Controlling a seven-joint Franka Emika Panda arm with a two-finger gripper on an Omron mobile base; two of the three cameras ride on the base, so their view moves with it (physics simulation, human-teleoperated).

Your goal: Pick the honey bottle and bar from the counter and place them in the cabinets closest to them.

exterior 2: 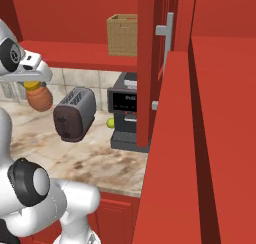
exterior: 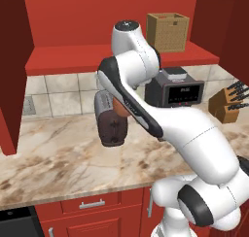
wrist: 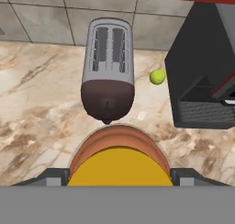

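Observation:
My gripper is shut on the honey bottle, its two fingers clamped at either side of the yellow cap. From the right base view, the squat orange-brown honey bottle hangs under the gripper, held in the air above the counter to the left of the toaster. It sits just below the level of the open red cabinets' shelf. That same shelf runs across the top of the left base view, above the marble counter. The bar is out of view.
A toaster stands on the counter behind the bottle, a small green ball beside it. A black coffee machine and a knife block stand further right. A wicker box sits on the shelf. An open cabinet door hangs on the right.

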